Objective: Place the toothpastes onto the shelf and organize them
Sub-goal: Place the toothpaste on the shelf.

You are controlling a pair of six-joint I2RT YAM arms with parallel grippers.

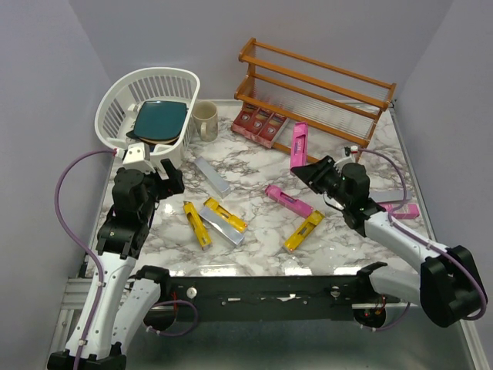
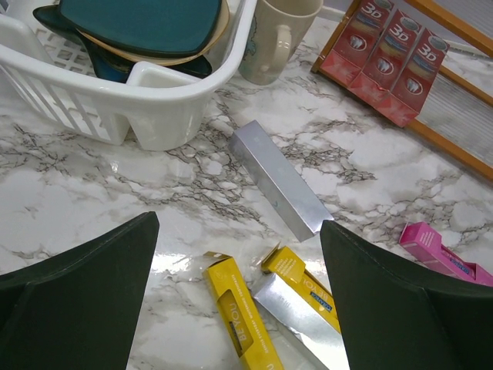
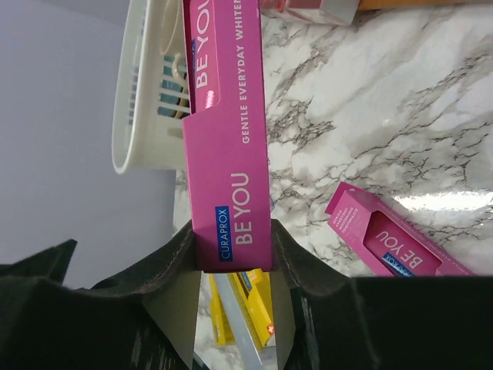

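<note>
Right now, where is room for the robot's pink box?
On the shelf, the top two tiers look bare; the bottom tier is free right of the red cartons. Bare marble lies between the mug and those cartons. The middle of the table is crowded with yellow cartons, silver cartons and a pink carton.

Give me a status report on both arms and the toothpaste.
Right jaws shut on pink Curaprox carton near shelf. Left jaws open, empty. Three red cartons shelved. Yellow, silver and pink cartons in between.

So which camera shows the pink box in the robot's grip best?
The right wrist view: the pink box fills the frame, its lettering readable, pinched by the right gripper. In the top view the box looks small. The left wrist view misses it.
</note>
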